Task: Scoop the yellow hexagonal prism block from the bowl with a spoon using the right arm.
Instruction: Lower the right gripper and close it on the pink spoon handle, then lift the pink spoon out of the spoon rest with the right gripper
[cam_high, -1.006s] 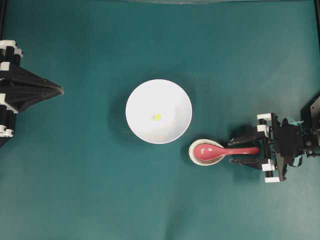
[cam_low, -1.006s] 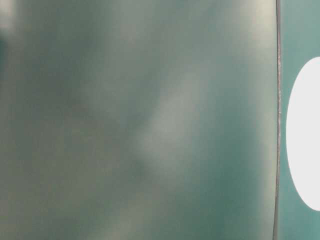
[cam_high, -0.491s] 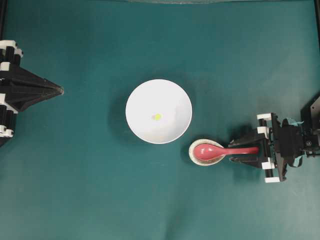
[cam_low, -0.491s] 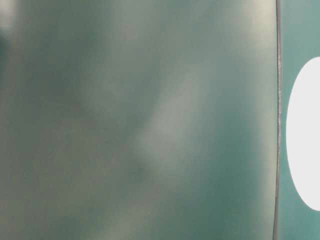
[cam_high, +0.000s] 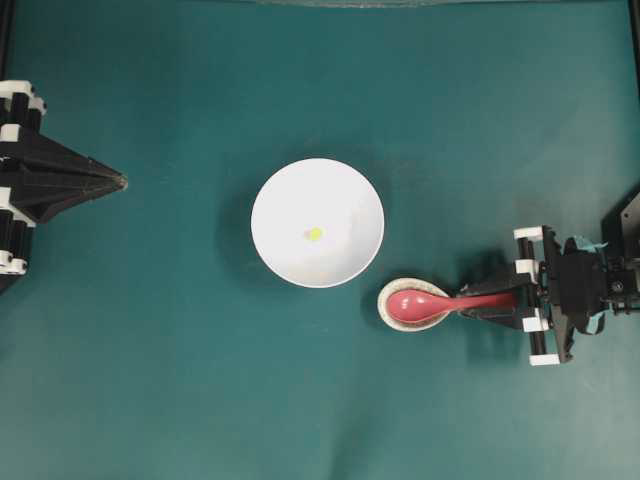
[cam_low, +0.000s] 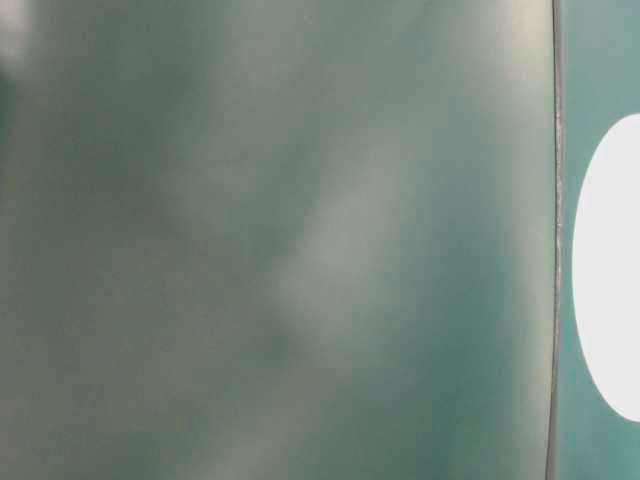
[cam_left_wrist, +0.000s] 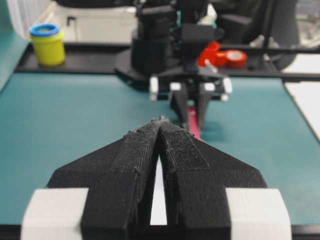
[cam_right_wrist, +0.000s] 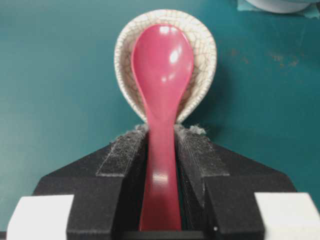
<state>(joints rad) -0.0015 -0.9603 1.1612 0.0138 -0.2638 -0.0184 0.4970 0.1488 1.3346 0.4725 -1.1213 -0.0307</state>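
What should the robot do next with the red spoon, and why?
Probably lift it a little. The right hand looks closed on the spoon handle, while the scoop sits in the spoon rest. The yellow block lies in the bowl, so the spoon must come up first.

Even bright light; table-level view blurred; glare on spoon (cam_right_wrist: 162, 75).

Glossy red-pink spoon (cam_right_wrist: 162, 70) lies in a crackle-glazed rest (cam_right_wrist: 202, 45) on matt green table (cam_high: 180, 380).
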